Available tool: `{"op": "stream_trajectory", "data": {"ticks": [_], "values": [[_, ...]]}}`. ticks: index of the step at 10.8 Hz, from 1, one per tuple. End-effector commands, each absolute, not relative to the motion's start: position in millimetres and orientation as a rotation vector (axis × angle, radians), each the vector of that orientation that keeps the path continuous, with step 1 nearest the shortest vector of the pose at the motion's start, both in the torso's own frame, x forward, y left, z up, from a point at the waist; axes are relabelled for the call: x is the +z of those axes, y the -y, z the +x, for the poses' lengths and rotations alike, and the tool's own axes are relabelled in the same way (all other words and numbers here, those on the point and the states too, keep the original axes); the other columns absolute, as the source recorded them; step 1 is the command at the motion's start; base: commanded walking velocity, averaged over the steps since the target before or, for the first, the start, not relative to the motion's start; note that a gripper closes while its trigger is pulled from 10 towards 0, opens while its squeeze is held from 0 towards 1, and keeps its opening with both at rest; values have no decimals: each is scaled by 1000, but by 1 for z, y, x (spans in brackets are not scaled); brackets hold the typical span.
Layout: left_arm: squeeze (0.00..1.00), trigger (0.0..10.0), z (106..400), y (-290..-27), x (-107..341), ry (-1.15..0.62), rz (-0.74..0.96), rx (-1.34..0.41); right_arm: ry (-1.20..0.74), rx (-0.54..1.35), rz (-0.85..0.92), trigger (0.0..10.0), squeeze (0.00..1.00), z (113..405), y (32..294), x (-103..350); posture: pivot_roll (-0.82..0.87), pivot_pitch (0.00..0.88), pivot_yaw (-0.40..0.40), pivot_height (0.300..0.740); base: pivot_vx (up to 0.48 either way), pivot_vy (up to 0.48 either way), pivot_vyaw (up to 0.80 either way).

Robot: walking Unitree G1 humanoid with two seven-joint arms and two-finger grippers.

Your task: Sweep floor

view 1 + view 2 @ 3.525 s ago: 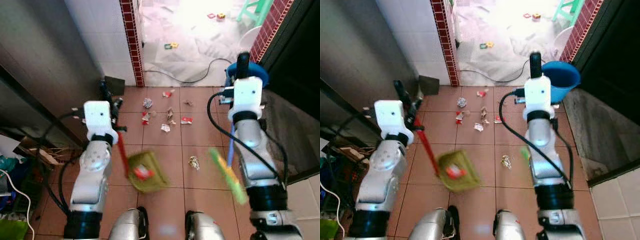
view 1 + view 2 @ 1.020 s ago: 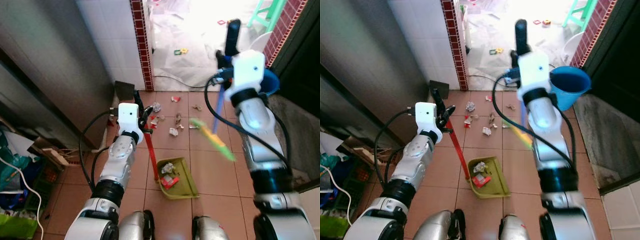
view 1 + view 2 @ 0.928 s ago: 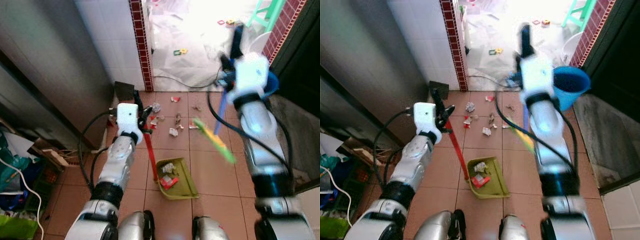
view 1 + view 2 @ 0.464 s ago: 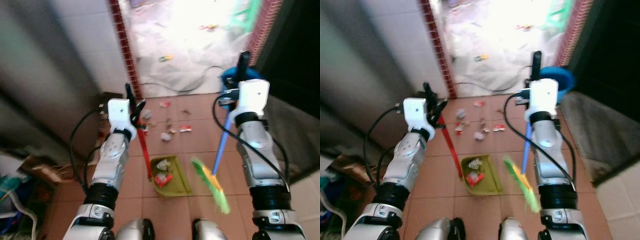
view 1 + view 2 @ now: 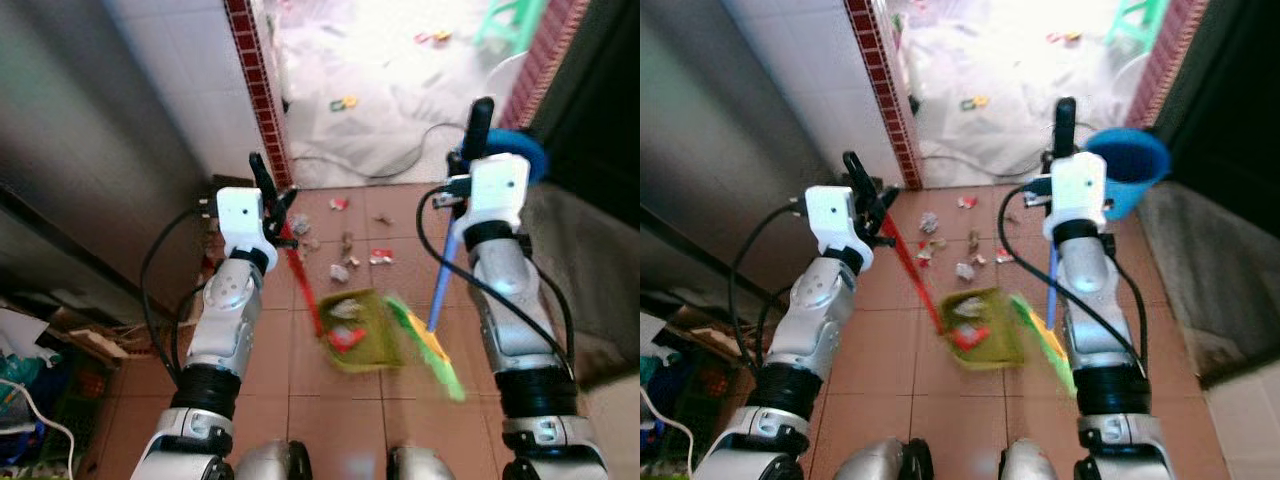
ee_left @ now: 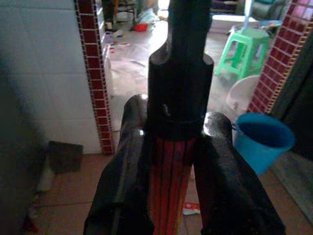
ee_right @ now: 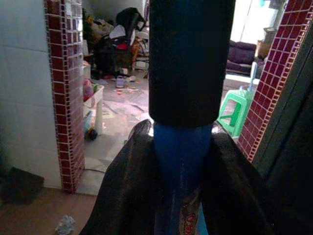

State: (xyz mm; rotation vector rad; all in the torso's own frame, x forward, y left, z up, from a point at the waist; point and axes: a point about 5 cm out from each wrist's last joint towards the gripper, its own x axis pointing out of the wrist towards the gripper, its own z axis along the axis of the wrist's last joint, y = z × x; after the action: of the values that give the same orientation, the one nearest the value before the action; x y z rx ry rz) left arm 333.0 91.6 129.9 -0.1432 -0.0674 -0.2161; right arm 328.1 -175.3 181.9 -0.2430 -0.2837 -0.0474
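Terracotta floor tiles [image 5: 300, 385], head views: left gripper [image 5: 270, 205] clamps the red handle of a yellow-green dustpan [image 5: 362, 330] holding paper scraps, blurred, above the tiles between the arms; right gripper [image 5: 470, 150] clamps the blue stick of a green broom [image 5: 430, 345], its head just beside the dustpan, with loose litter [image 5: 345, 258] scattered beyond it and a blue bucket [image 5: 1127, 165] to the right. Left wrist view: both black fingers [image 6: 122, 191] pinch the ribbed red handle below its black end cap. Right wrist view: both fingers [image 7: 122, 196] squeeze the blue stick under a black grip.

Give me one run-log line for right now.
left gripper: shut on dustpan handle | right gripper: shut on broom handle | litter: on tiles
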Motion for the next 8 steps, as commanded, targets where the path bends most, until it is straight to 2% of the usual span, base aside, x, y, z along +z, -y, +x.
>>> {"op": "stream_trajectory", "data": {"ticks": [1, 4, 6, 8], "values": [[0, 10000, 335, -101, 144, 130, -145, -189, 352, -41, -255, 10000, 0, 330, 170, 197, -103, 97, 140, 740, 435, 0, 613], [0, 10000, 330, -98, 143, 128, -164, -206, 349, -53, -247, 10000, 0, 331, 169, 195, -104, 94, 139, 740, 466, 0, 0], [0, 10000, 330, -95, 144, 127, -168, -219, 378, -86, -301, 10000, 0, 330, 172, 199, -105, 92, 135, 740, 472, 0, 0], [0, 10000, 331, -94, 145, 128, -171, -220, 390, -109, -326, 10000, 0, 332, 174, 203, -107, 87, 135, 740, 472, 0, 669]]}}
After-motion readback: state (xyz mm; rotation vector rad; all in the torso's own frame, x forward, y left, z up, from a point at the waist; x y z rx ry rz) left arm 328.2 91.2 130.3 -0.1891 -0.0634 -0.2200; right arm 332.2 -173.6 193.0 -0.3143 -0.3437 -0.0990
